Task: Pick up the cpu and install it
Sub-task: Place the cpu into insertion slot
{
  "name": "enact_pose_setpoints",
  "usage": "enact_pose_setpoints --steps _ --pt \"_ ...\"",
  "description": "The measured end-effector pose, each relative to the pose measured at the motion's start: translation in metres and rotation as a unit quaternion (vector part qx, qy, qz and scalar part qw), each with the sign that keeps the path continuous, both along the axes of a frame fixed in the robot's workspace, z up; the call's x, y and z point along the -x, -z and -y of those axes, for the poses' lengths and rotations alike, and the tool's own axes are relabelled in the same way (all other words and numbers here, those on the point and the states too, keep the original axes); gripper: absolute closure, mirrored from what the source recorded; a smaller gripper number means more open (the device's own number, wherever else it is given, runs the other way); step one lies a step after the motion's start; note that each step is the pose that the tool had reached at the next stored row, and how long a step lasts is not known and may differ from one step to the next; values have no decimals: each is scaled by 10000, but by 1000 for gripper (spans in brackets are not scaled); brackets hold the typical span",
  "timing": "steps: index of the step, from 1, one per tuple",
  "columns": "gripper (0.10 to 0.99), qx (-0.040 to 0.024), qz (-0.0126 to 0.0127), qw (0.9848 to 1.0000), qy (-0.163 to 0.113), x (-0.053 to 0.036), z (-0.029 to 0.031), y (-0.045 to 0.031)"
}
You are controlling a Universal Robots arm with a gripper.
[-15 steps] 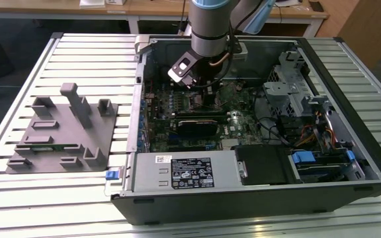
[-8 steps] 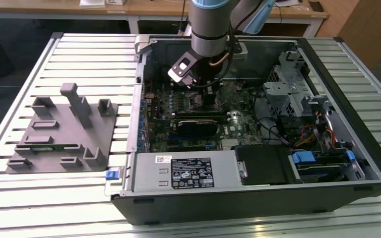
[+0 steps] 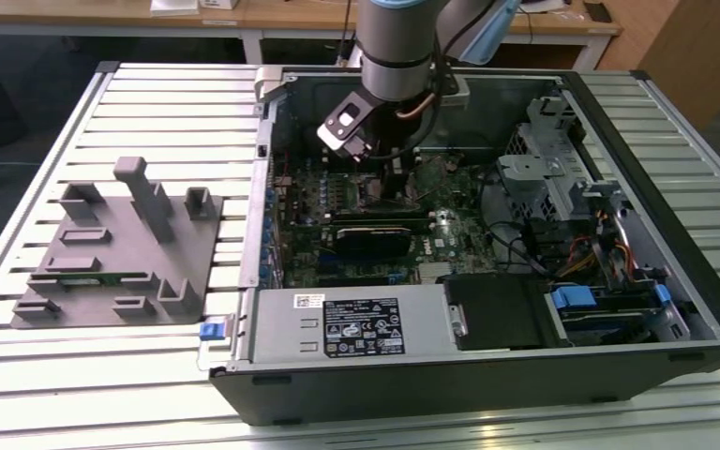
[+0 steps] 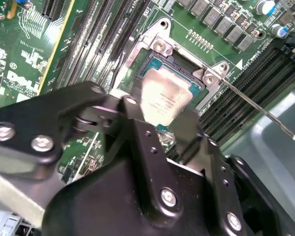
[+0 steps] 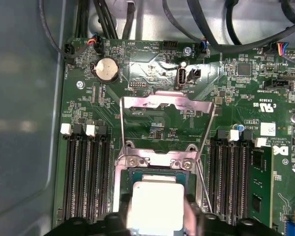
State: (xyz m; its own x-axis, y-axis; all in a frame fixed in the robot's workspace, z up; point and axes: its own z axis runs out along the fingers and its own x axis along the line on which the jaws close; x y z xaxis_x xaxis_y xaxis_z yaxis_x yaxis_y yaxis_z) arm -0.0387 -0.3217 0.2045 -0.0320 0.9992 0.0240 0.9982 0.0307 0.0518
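The cpu (image 4: 162, 96), a small square chip with a silvery top, sits between my gripper's (image 4: 160, 118) black fingers, directly over the open motherboard socket (image 4: 160, 46). In the first wrist view the cpu (image 5: 155, 206) covers the socket opening just below the metal frame (image 5: 157, 160), and the gripper (image 5: 157, 223) is still open around its two sides. I cannot tell whether the chip rests in the socket or hovers just above it. In the exterior view the gripper (image 3: 392, 183) reaches down inside the computer case (image 3: 697, 291), over the motherboard (image 3: 373, 216).
The socket's load plate (image 5: 162, 103) is folded open and its lever (image 4: 255, 108) sticks out sideways. Memory slots (image 5: 86, 172) flank the socket. A grey plastic fixture (image 3: 123, 253) lies on the slatted table at the exterior view's left. Power supply (image 3: 348, 323) and drive cage (image 3: 561, 178) crowd the case.
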Motion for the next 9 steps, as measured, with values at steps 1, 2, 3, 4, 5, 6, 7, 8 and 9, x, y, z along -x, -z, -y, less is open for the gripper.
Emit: enact_pose_setpoints --steps 1,2,3,4,5,6,7,8,9 --pt "557 0 0 10000 0 0 0 -14" --pt "620 0 0 10000 0 0 0 -27" --pt "620 0 0 10000 0 0 0 -42" --pt "682 0 0 10000 0 0 0 -56" --pt "741 0 0 10000 0 0 0 -68" --pt "796 0 0 10000 0 0 0 -79" --pt "796 0 0 10000 0 0 0 -89" --pt "855 0 -1 10000 0 0 0 -99" --pt "914 0 -1 10000 -1 0 0 -108"
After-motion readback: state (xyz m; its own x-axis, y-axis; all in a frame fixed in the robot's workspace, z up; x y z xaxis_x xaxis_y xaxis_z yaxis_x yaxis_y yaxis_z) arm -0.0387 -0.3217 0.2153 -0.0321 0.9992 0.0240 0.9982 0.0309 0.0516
